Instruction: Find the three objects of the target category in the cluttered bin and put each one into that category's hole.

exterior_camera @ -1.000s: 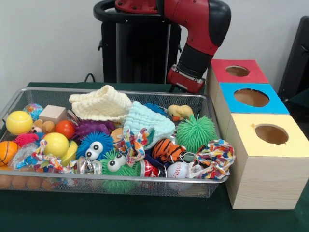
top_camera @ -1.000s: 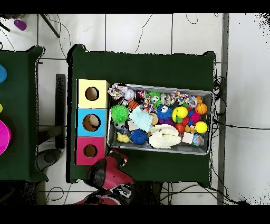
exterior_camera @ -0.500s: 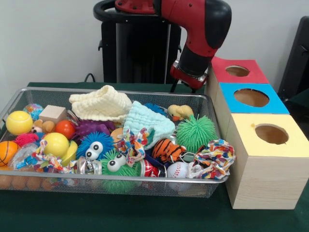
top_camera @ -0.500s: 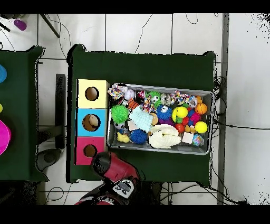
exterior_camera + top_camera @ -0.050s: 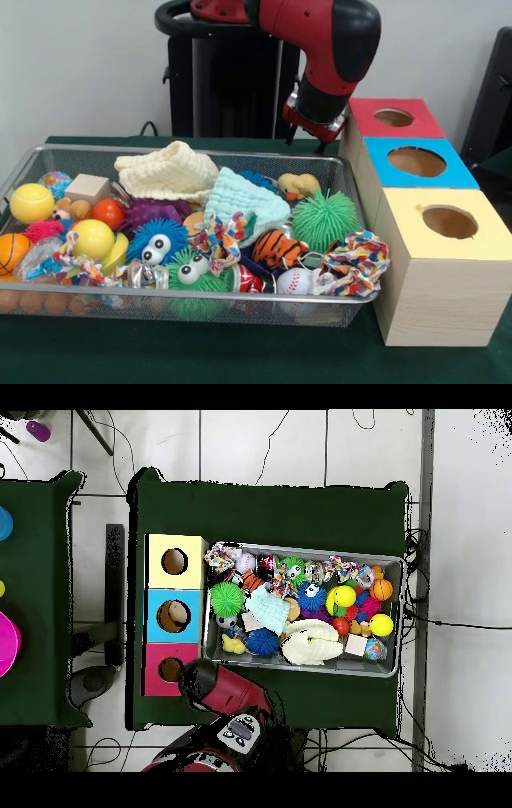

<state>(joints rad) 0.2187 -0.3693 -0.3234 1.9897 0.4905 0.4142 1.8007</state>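
The arm hangs behind the bin's far right corner, next to the red box. The jaws show above the bin rim, next to the red box's edge, and they are wide open. In the overhead view the arm covers the desk edge nearest the robot base, touching or overlapping the red box's corner.

The wire bin sits on the green desk, filling most of its middle. Three boxes stand in a row just beside the bin's right end in the front view: yellow box nearest the camera, blue box in the middle, red box farthest. Each has one round hole in its top.

Bin contents, front view:
- Far side: yellow cloth, pale blue cloth just beside it, a wood block at the left.
- Left end: yellow ball, orange ball, red ball, second yellow ball.
- Near edge: blue fuzzy toy and green fuzzy toy, both with eyes; a baseball; a tiger toy.
- Right end: green spiky ball, a rope knot touching the near right corner, a duck at the far edge.

Which objects belong to the target category cannot be told; all toys lie inside the bin, and no hole shows an object clearly.
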